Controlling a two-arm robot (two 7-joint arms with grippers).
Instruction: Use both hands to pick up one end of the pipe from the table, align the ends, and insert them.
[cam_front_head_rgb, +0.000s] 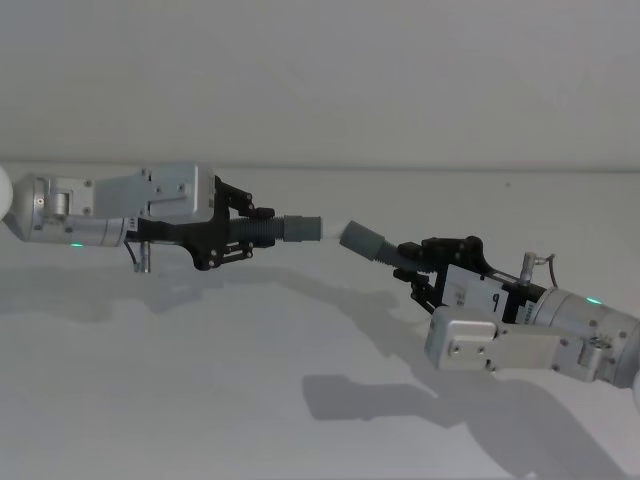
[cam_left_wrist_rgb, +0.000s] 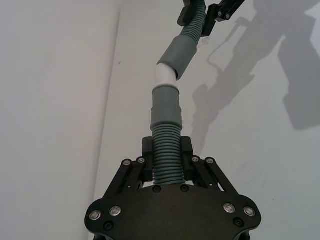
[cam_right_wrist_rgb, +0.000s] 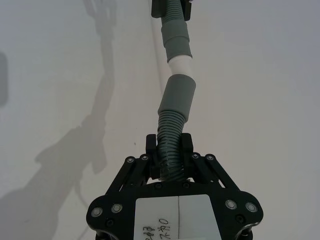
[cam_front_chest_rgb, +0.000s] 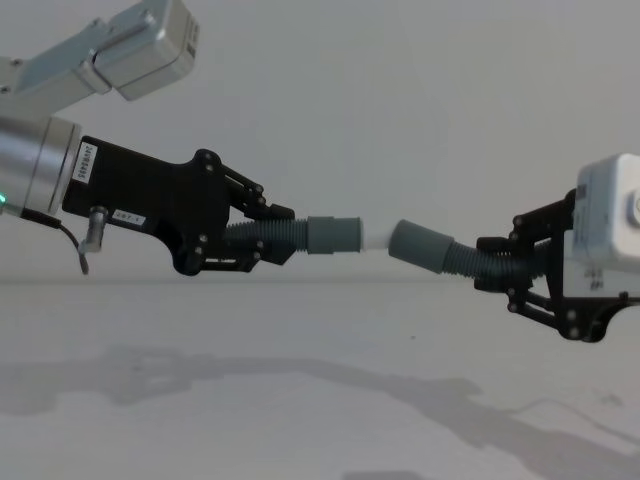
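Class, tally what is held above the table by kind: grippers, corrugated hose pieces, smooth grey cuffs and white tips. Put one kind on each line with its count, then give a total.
Grippers: 2, the left gripper and the right gripper.
Corrugated hose pieces: 2, the left hose piece and the right hose piece.
Smooth grey cuffs: 2, the left cuff and the right cuff.
White tips: 1, the white tip.
Total: 7.

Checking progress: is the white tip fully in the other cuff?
Not fully: white tip still shows between the two grey cuffs, which meet at an angle.
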